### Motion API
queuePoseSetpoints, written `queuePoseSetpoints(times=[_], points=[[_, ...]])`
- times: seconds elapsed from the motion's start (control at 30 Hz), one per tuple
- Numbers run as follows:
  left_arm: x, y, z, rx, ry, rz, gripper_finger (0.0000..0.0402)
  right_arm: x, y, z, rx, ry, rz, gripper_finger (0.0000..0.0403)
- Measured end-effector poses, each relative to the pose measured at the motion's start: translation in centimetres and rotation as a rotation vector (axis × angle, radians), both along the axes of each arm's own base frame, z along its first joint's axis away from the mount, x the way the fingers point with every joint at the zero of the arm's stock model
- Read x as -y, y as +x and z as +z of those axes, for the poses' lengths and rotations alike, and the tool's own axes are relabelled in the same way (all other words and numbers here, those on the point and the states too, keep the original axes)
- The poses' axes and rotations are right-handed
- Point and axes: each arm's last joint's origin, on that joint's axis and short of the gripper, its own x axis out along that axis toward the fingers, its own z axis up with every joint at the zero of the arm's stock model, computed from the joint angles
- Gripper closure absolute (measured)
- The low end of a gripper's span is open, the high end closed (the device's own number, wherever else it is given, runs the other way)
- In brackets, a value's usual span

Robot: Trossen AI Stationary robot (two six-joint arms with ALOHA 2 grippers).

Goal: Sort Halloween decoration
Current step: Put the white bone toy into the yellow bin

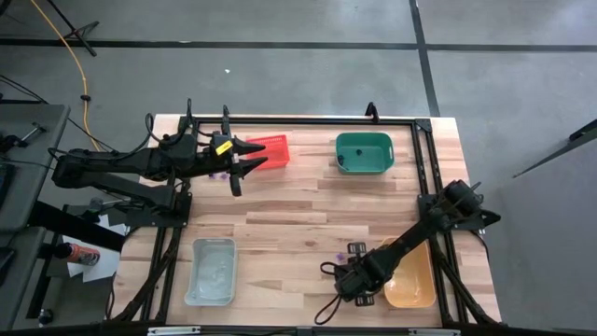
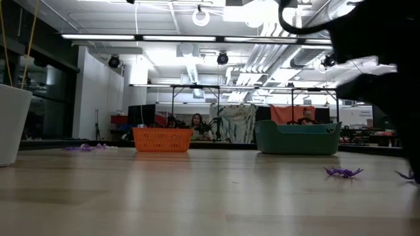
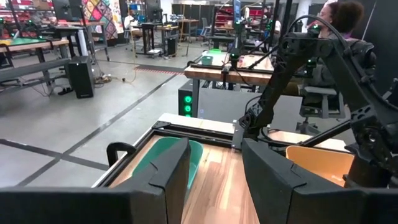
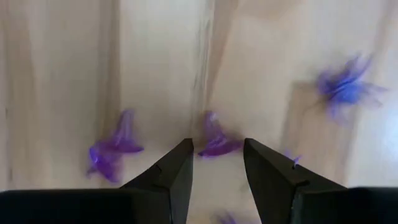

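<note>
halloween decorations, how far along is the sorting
Done: nothing visibly sorted; whether any bin holds a trinket can't be told. In hand: the right end effector, open, hangs over a purple trinket on the table. Left: other purple trinkets still loose; the left end effector waits by the red bin.

Bright overhead ceiling lights, soft shadows; right wrist view motion-blurred

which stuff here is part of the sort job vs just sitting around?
In the job:
- tiny purple spiky plastic trinkets
- right tool, over them
- red mesh basket
- green plastic tub
- orange plastic bin
- clear plastic bin

Lying about:
- yellow cable on the floor
</note>
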Motion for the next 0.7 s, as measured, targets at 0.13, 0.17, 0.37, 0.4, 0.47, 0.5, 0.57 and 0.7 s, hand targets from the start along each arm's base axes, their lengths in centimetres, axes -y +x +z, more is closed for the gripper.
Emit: queuePoseSetpoints(times=[0.13,0.17,0.37,0.4,0.47,0.5,0.57,0.7], points=[[0.0,0.0,0.0,0.001,0.0,0.0,0.0265,1.1,0.8,0.1,0.021,-0.025,-0.042,0.0265],[0.0,0.0,0.0,0.0,0.0,0.0,0.0265,1.4,1.1,0.1,0.024,-0.027,-0.055,0.0265],[0.0,0.0,0.0,0.001,0.001,0.0,0.0265,3.0,1.7,1.6,0.059,-0.018,-0.071,0.0265],[0.0,0.0,0.0,0.002,0.001,0.0,0.0265,3.2,1.7,2.1,0.07,-0.013,-0.076,0.0265],[0.0,0.0,0.0,0.002,0.001,0.0,0.0265,3.6,1.5,3.1,0.09,-0.006,-0.088,0.0265],[0.0,0.0,0.0,0.002,0.001,0.0,0.0265,3.7,1.4,3.7,0.1,0.002,-0.098,0.0265],[0.0,0.0,0.0,0.002,0.001,0.0,0.0265,3.6,1.0,4.7,0.119,0.025,-0.111,0.0265],[0.0,0.0,0.0,0.002,0.001,0.0,0.0265,2.5,-0.3,6.6,0.134,0.117,-0.119,0.0265]])
